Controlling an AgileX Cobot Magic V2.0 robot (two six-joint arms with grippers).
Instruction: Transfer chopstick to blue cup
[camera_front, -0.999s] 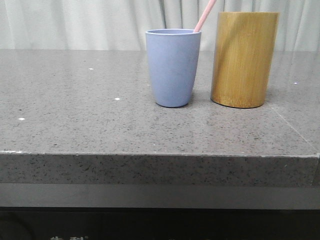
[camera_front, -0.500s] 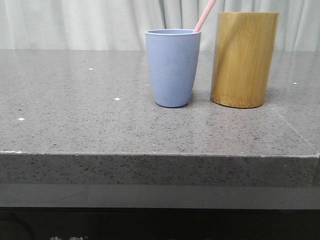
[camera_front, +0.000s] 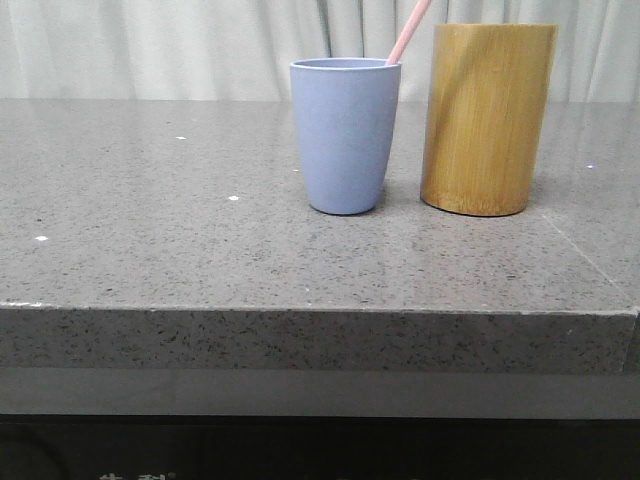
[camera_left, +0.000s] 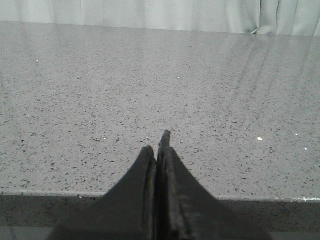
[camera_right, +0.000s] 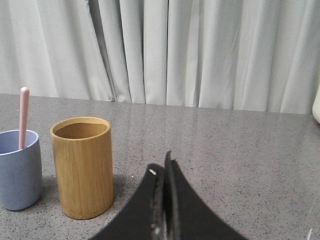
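Your chopstick (camera_front: 410, 32) stands in the blue cup (camera_front: 345, 135); your left pincer (camera_left: 159, 145) and right pincer (camera_right: 163, 165) are closed, holding nothing.

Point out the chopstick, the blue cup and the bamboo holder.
chopstick (camera_front: 410, 32), front view, shaft above the rim.
blue cup (camera_front: 345, 135), front view, middle of its wall.
bamboo holder (camera_right: 82, 167), right wrist view, outer wall.

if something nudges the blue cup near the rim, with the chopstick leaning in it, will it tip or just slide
Probably tip. The blue cup tapers to a narrow base, so a high push likely topples it. The chopstick leans on the rim and rises well above it, adding slight top weight. The stone table looks polished, so a low push may slide it.
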